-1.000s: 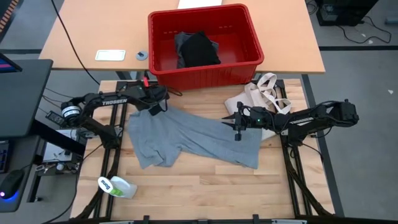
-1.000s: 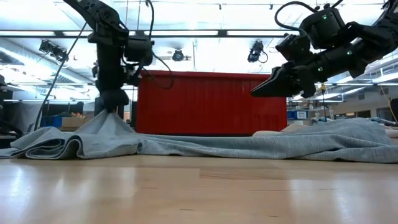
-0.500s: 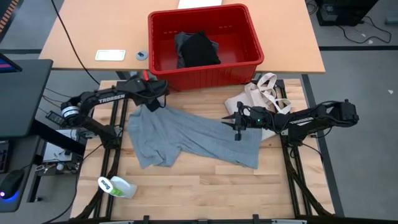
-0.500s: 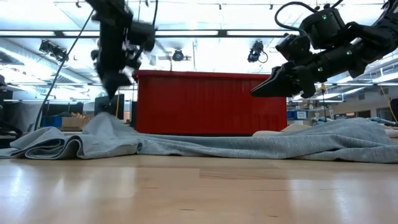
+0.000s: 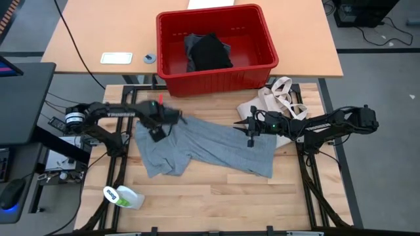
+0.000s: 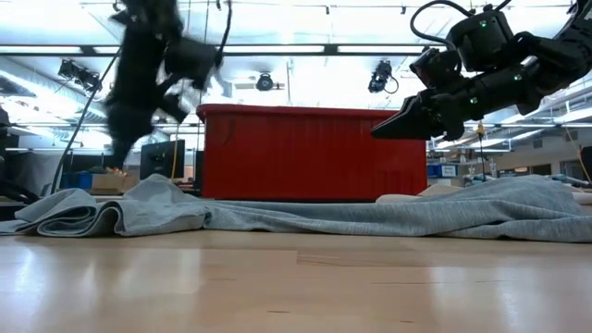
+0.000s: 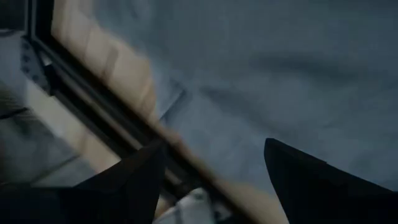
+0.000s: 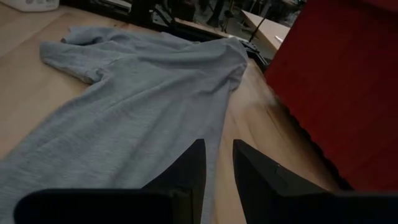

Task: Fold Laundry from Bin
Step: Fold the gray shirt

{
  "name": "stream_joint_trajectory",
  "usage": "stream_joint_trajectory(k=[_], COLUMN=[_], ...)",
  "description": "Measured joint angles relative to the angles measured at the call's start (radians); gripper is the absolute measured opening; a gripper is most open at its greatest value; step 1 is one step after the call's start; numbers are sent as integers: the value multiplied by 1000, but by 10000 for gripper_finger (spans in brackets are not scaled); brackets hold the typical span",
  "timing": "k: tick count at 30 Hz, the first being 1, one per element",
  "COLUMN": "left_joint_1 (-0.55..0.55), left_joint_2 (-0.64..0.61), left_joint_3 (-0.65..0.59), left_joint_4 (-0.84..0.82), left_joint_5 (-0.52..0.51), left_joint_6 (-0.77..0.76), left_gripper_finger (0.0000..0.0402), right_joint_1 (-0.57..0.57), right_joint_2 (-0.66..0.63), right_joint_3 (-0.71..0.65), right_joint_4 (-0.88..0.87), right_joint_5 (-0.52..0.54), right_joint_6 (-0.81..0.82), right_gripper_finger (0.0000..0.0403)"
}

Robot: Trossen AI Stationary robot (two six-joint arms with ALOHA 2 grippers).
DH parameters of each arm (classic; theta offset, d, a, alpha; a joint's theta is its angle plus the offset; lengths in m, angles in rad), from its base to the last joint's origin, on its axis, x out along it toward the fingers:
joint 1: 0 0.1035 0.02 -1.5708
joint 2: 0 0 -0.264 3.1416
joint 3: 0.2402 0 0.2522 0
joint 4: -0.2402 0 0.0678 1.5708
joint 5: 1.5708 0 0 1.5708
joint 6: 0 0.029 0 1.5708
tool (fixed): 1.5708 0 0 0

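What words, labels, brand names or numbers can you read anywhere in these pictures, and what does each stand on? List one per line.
White lettering on the left arm: blurred here, not readable.
Label on the white bottle with green markings: too small to read.
White card on the far table: no text can be made out.
Grey T-shirt, red bin, cream tote bag: no readable print.

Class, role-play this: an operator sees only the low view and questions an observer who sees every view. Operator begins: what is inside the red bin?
Observer: A black garment lies in the bin.
Operator: Is the left gripper holding the T-shirt?
Observer: No; the left gripper is open and empty above the grey T-shirt, as its wrist view shows.
Operator: What lies behind the right gripper?
Observer: A cream tote bag rests on the table beside the right gripper, which hovers nearly closed over the shirt, gripping nothing.
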Motion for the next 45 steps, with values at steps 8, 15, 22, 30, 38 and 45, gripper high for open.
stream_joint_trajectory(k=[8, 15, 22, 30, 38, 45], left_joint_1=[-29, -1, 28, 193, 468, 597], left_joint_2=[1, 1, -54, -207, -479, -505], left_joint_3=[-245, -234, -121, -64, -166, -247], left_joint_4=[64, 92, 214, 293, 442, 320], left_joint_5=[-31, -44, -46, -77, 179, 217], left_joint_6=[64, 67, 133, 371, 420, 462], left_gripper_finger=[261, 211, 179, 172, 139, 118], right_joint_1=[0, 1, 1, 1, 1, 1], right_joint_2=[0, 0, 0, 0, 0, 0], right_joint_3=[0, 0, 0, 0, 0, 0], right_joint_4=[5, 26, 26, 21, -1, -1], right_joint_5=[-27, -42, -60, -60, -71, -78], right_joint_6=[0, 1, 1, 1, 15, 25], right_gripper_finger=[90, 90, 90, 90, 90, 90])
